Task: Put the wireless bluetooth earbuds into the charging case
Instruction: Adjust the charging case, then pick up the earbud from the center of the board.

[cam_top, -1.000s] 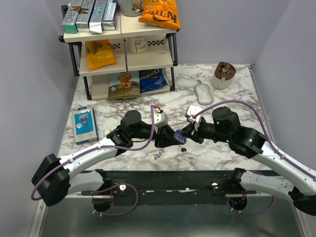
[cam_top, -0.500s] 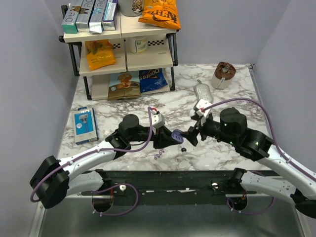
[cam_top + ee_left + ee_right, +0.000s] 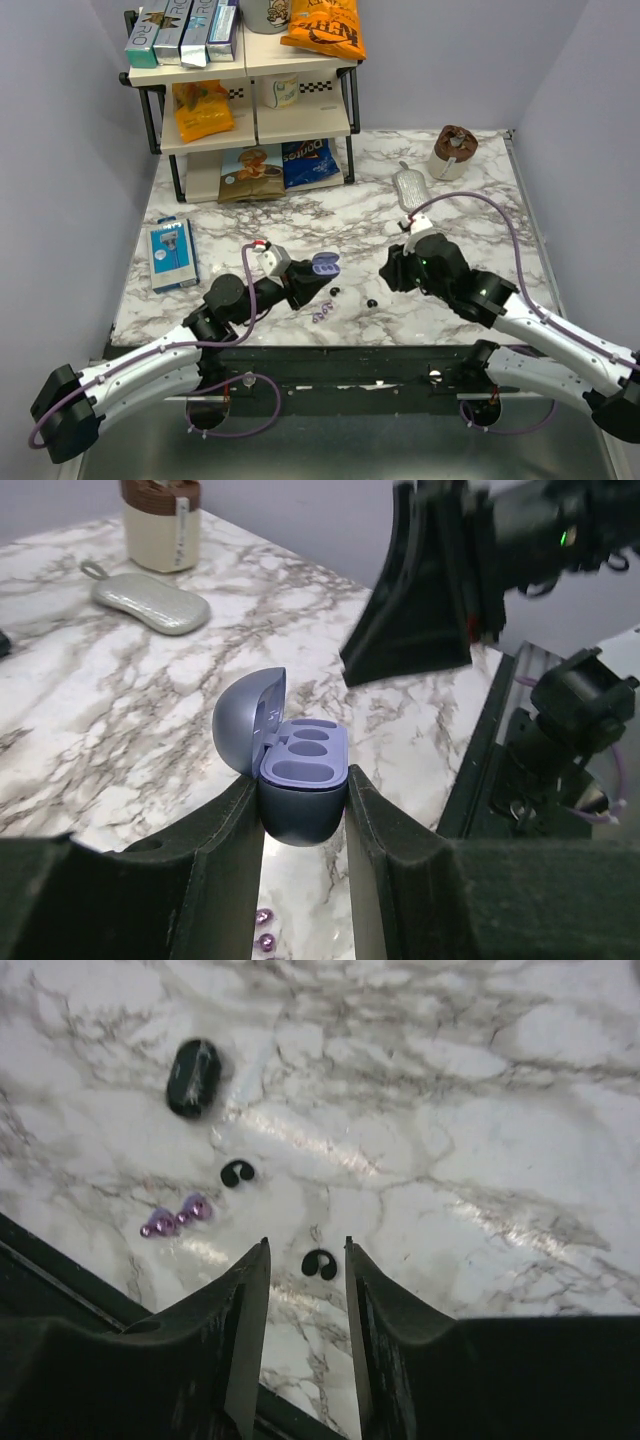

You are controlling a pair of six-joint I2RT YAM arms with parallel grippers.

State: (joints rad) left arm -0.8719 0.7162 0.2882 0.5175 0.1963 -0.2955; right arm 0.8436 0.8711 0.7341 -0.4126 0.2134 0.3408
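Observation:
My left gripper (image 3: 305, 280) (image 3: 300, 782) is shut on the charging case (image 3: 324, 265) (image 3: 305, 748), a dark blue shell held well above the table. Its lid stands open and its lavender wells are empty. Two tiny black earbuds lie on the marble: one (image 3: 334, 291) (image 3: 237, 1172) just right of the case, the other (image 3: 372, 302) (image 3: 319, 1264) further right. My right gripper (image 3: 388, 272) (image 3: 306, 1243) hangs open over that second earbud. The earbud shows just beyond its fingertips, in line with the gap, and the fingers do not touch it.
A cluster of pale purple bits (image 3: 320, 314) (image 3: 175, 1216) lies near the table's front edge. A dark glossy oval (image 3: 193, 1078) shows in the right wrist view. A shelf rack (image 3: 250, 100), blue package (image 3: 170, 255), grey pouch (image 3: 410, 188) and brown-topped cup (image 3: 452, 150) stand behind.
My left gripper has drawn back to the left with the case, uncovering a second earbud. My right gripper has left the case, tipped down over the right earbud, and its jaws have parted.

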